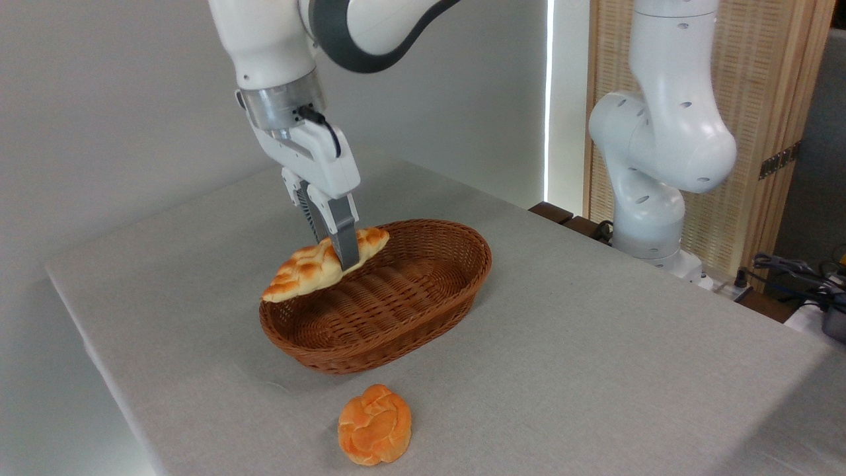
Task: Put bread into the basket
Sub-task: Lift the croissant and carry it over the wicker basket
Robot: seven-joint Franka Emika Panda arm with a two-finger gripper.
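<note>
gripper (pixel 337 254) fingers clamped on bread (pixel 317 268) mid-length, loaf tilted, held above basket (pixel 423 311) left rim

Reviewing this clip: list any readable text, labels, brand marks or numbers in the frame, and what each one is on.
None can be read in this view.
The arm and gripper show plain white and grey housings, no legible marking.
The bread, the basket, the orange bun and the table carry no text.
The dark plates on the wooden panel at right are too small to tell.
</note>
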